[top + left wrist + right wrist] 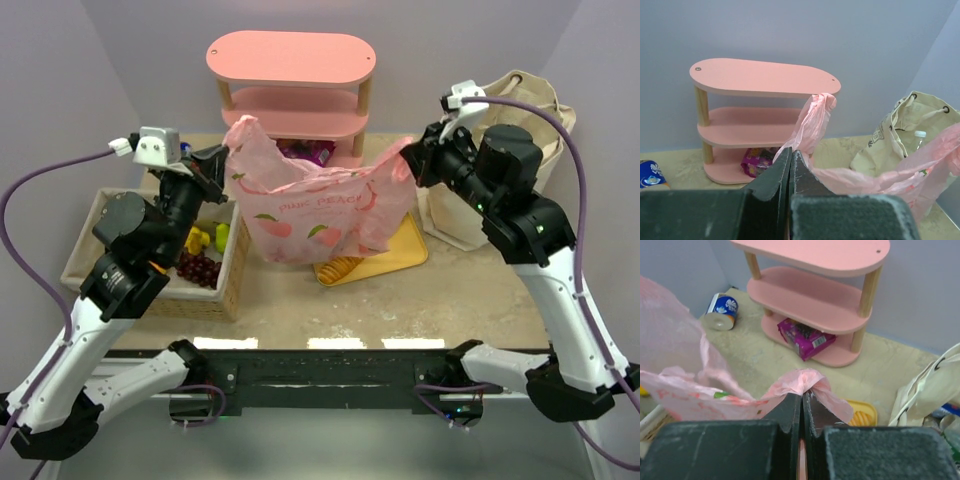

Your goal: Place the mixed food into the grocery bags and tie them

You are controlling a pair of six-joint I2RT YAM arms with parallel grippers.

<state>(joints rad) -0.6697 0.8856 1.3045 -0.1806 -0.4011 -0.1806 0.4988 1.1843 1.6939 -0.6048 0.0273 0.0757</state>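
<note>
The pink plastic bag [315, 215] hangs stretched between my two grippers over the table's middle. My left gripper [218, 160] is shut on its left handle [812, 120], which sticks up past the fingertips in the left wrist view. My right gripper [415, 155] is shut on its right handle [802, 382]. The beige canvas bag [520, 110] stands at the back right; a clear water bottle [918, 137] shows inside it. A purple snack packet [805, 337] lies on the shelf's bottom level. A blue drink can [722, 311] lies on the table at the left.
A pink three-level shelf [290, 60] stands at the back centre. A woven basket [85, 250] at the left holds grapes [198, 268] and yellow-green items. A yellow tray [385, 260] lies under the pink bag's right side.
</note>
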